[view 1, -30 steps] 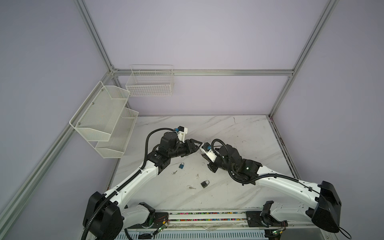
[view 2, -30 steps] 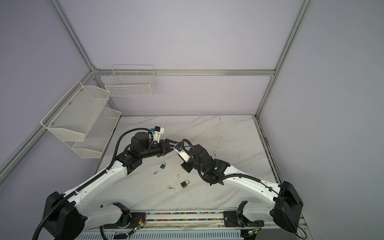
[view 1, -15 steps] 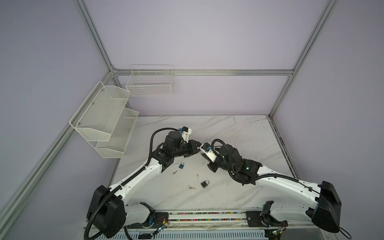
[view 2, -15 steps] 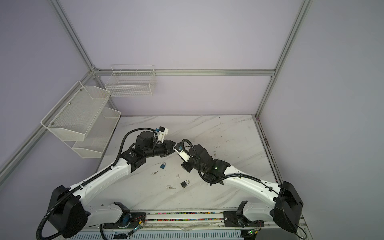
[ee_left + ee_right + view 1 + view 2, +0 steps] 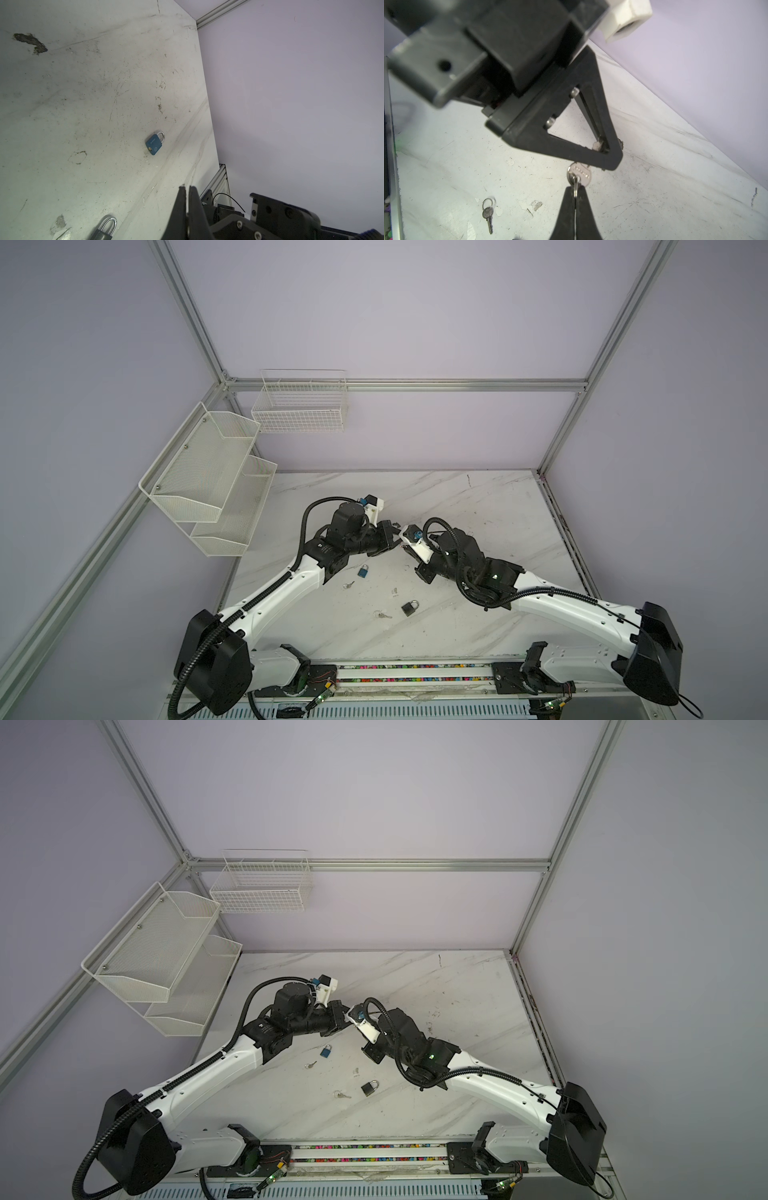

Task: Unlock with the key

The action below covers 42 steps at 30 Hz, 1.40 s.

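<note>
Black left hand (image 5: 187, 188) apparently overlaps key (image 5: 580, 175).

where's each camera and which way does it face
top views: high at the front, looking down over the table; left arm and right arm show
left wrist: on that arm, facing the blue padlock past the shut left gripper
right wrist: on that arm, facing the key in the right gripper
shared: black padlock, both top views and left wrist
</note>
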{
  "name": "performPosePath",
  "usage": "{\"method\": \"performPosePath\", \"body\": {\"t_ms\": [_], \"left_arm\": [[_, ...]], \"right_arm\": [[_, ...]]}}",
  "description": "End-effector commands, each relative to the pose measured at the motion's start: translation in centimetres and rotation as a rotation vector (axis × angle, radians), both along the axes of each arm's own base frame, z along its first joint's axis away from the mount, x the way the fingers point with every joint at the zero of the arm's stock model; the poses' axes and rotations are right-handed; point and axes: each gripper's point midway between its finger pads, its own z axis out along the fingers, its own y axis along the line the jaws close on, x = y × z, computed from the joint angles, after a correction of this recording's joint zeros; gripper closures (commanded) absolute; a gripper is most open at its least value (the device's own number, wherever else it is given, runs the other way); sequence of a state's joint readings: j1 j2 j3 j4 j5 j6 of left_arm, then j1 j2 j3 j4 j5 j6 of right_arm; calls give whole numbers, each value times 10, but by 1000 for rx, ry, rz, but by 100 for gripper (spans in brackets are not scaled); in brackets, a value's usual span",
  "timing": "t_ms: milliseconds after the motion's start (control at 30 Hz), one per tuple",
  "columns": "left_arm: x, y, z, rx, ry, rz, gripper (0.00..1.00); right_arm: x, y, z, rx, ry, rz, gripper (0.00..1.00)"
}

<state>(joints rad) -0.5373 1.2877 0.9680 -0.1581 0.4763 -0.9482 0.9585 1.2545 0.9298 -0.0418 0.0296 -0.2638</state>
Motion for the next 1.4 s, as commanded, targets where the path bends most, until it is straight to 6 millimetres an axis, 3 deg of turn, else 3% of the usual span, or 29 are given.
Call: {"method": "performPosePath", "body": {"t_ms": [0, 100, 300, 467, 633, 867, 1000, 1167, 1367], "left_arm": [[9, -3, 50, -38, -123, 1, 100], [10, 0, 56, -41, -157, 20, 100], [14, 8, 75, -71, -270, 69, 100], [21, 13, 88, -58, -382, 100, 100], [29, 20, 103, -48, -520, 145, 100], [37, 28, 118, 0, -683, 196, 100], [36, 23, 126, -36, -745, 176, 100], [25, 10, 142, -98, -819, 105, 100], [13, -3, 163, -168, -873, 47, 100]], "right_arm": [[3, 0, 27, 34, -52, -6, 100], [3, -1, 31, 47, -35, -24, 100], [-3, -8, 44, 129, 27, -59, 63], [-15, -11, 65, 252, 116, -64, 44], [-23, -16, 82, 371, 224, -45, 32], [-2, -36, 94, 557, 449, 24, 30], [6, -45, 106, 669, 548, 78, 31], [21, -57, 117, 850, 636, 109, 40], [20, -50, 139, 1004, 674, 268, 49]]}}
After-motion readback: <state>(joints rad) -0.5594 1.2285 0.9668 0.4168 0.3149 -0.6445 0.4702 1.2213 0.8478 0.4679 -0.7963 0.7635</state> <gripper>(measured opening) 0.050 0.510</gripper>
